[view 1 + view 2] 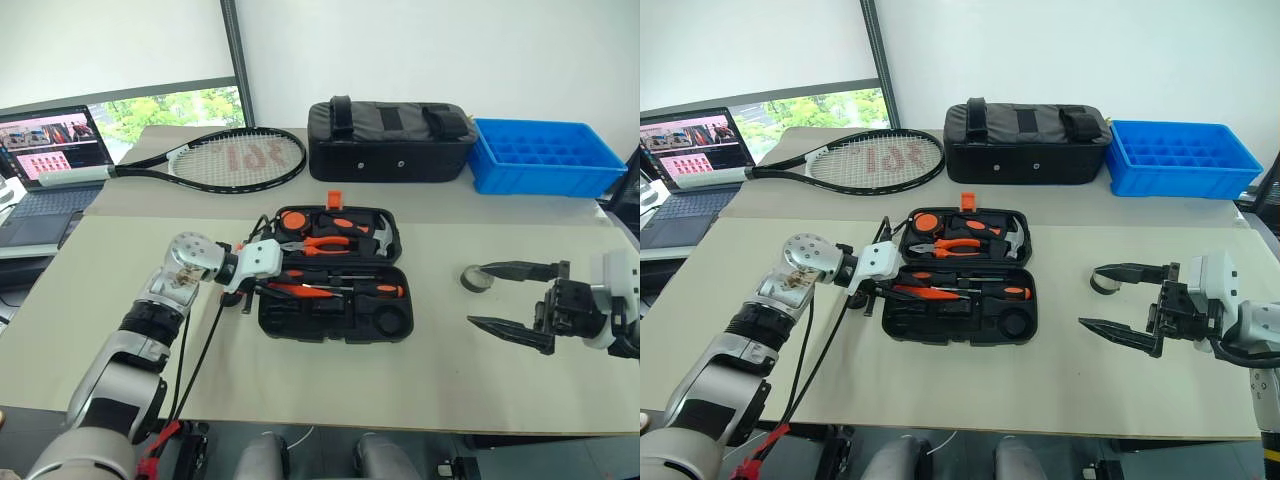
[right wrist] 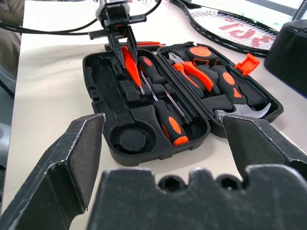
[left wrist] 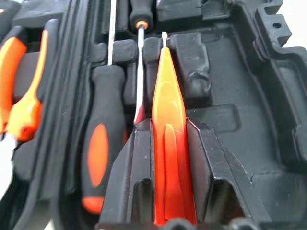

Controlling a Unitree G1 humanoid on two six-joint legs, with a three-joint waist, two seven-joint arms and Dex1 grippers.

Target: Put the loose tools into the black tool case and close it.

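Observation:
The black tool case point(image 1: 396, 330) lies open in the middle of the table. Pliers point(image 1: 325, 242) and a hammer point(image 1: 375, 238) sit in its far half. Two black-and-orange screwdrivers point(image 1: 372, 290) lie in its near half. My left gripper point(image 3: 165, 129) is shut on the slim orange screwdriver point(image 3: 168, 96) and holds it low over the near half, beside those screwdrivers. The small grey tape roll point(image 1: 477, 283) lies on the table to the right of the case. My right gripper point(image 1: 476, 296) hangs open there, its far finger just above the roll.
A tennis racket point(image 1: 225, 160) lies at the back left, and a laptop point(image 1: 50, 150) stands further left. A black fabric bag point(image 1: 390, 140) and a blue compartment tray point(image 1: 545, 155) stand along the back. The case's orange latch tab point(image 1: 334, 198) sticks out from its far edge.

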